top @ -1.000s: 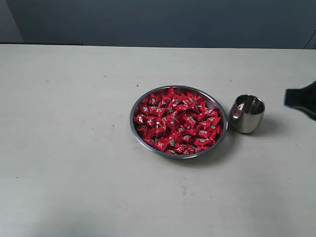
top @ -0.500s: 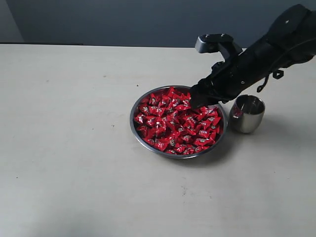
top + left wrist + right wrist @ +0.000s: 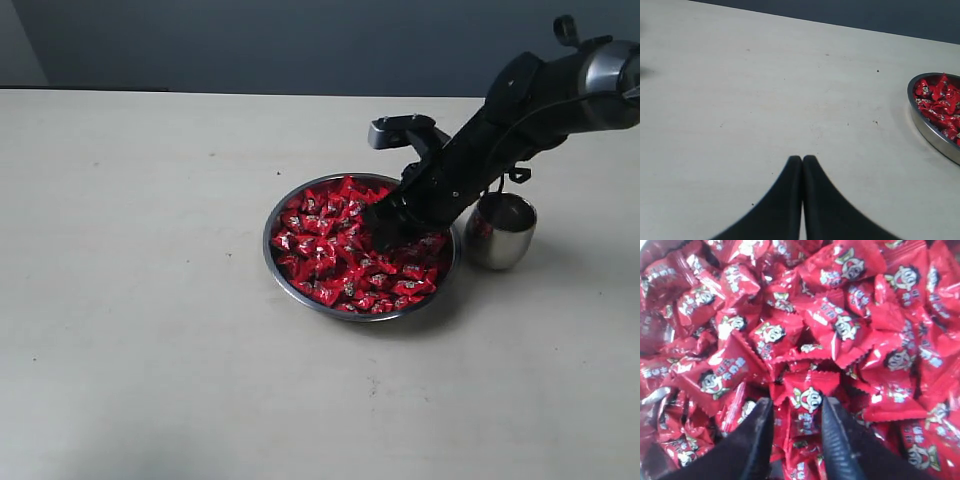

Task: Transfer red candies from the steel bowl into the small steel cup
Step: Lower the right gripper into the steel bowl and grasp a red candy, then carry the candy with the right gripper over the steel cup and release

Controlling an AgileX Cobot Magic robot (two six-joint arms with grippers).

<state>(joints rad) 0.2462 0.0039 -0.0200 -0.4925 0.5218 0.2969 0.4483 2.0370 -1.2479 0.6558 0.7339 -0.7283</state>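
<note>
The right gripper point(image 3: 795, 407) stands jaws parted astride one of the red candies point(image 3: 810, 397), nothing pinched yet; these look light, slick and crinkly, best nipped across the padded middle; they fill the steel bowl point(image 3: 330, 309) mid-table; the small steel cup point(image 3: 500, 235) sits just right; the left gripper point(image 3: 802, 162), pressed closed and empty, hangs far left.

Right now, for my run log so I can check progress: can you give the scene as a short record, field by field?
red candies: heaped in the steel bowl, filling it
small steel cup: upright beside bowl, contents unclear
right tool: open, fingers down in the heap, one candy between them
left tool: shut, over the table, apart from bowl
progress: no candy lifted yet
</note>
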